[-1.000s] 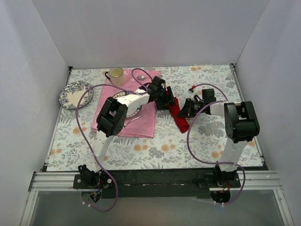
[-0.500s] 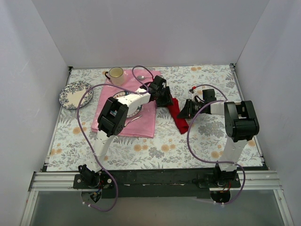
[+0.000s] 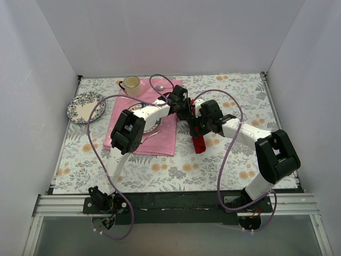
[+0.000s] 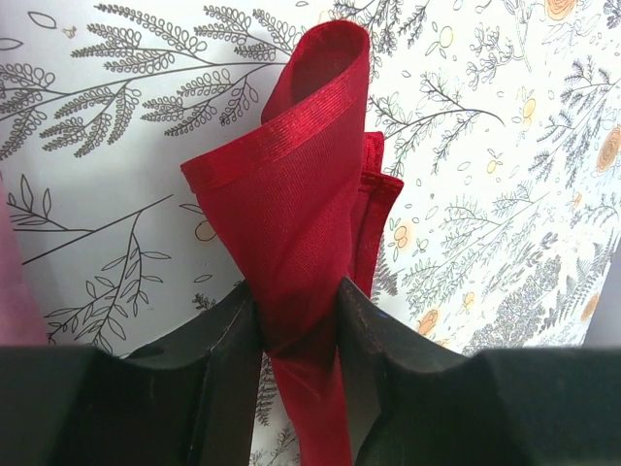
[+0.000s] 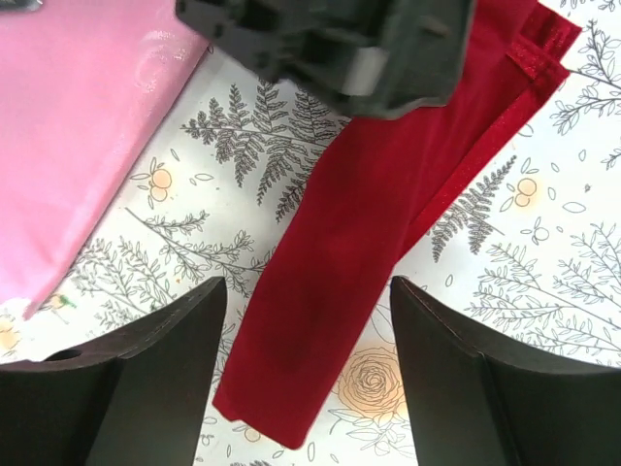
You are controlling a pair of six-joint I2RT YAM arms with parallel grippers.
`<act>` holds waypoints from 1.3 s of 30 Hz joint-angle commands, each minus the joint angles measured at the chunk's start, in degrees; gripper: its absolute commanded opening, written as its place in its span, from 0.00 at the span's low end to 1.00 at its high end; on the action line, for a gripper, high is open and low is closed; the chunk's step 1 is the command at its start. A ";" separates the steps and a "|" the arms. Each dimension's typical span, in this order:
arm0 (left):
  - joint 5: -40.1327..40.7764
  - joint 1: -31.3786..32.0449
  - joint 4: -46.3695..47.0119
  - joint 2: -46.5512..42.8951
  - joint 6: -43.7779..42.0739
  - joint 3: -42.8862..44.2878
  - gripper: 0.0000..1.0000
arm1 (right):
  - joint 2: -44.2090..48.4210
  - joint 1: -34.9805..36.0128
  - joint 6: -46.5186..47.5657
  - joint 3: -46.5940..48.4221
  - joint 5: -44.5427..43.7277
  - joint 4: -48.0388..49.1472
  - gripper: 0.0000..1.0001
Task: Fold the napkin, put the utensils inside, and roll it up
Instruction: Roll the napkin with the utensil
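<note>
left fingers (image 4: 221, 374) closing on napkin (image 4: 291, 204) end, open before | right fingers (image 5: 155, 388) spread, swung in from the right, now above napkin

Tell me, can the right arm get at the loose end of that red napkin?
Probably yes. The right gripper is open directly over the free end of the napkin, a finger on either side and nothing between. The left gripper is closing on the far end, clear of that spot.

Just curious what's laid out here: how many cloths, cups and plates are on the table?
Cloths: 2, deep red napkin and pale pink cloth.
Cups: 1, cream mug.
Plates: 2, blue-patterned plate and half-hidden plate on the pink cloth.
Total: 5.
</note>
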State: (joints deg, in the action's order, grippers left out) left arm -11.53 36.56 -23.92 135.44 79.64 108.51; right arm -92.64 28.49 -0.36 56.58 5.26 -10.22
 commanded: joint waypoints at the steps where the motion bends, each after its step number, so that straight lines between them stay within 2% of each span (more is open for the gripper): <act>1: -1.13 -0.52 -1.74 0.18 -0.18 1.00 0.31 | -0.52 4.73 1.95 1.60 -19.38 1.87 0.76; 7: -2.97 -0.96 -0.60 -0.43 1.66 -0.49 0.30 | -6.05 8.25 -1.04 5.73 -25.46 2.57 0.73; 17: -5.16 -1.84 1.68 -1.67 4.74 -4.00 0.27 | -10.18 10.53 -4.82 4.95 -29.16 8.02 0.67; 22: -5.87 -1.93 2.12 -2.28 5.18 -4.53 0.27 | -11.42 10.45 -7.20 3.81 -28.55 8.55 0.59; 24: -6.31 -1.84 2.48 -2.72 5.18 -5.23 0.27 | -11.16 10.36 -8.25 2.15 -27.67 9.68 0.51; 28: -7.36 -2.28 2.83 -3.51 4.22 -5.68 0.27 | -9.76 8.96 -10.18 -0.50 -22.41 12.32 0.40; 33: -8.16 -3.07 2.83 -5.27 1.41 -5.68 0.37 | -7.21 3.25 -11.94 -4.45 -11.25 16.62 0.25; 37: -7.90 -3.77 1.95 -7.38 -0.44 -5.50 0.45 | -6.41 -1.68 -13.09 -7.01 3.14 20.67 0.23; 39: -7.81 -3.95 1.86 -8.78 -1.15 -6.03 0.45 | -7.55 -3.70 -12.74 -6.57 6.94 20.76 0.23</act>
State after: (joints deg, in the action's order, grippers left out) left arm -19.40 33.41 -19.84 133.58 82.04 103.70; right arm -99.57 28.32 -11.92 51.16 -1.06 8.58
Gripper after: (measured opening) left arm 0.446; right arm 0.280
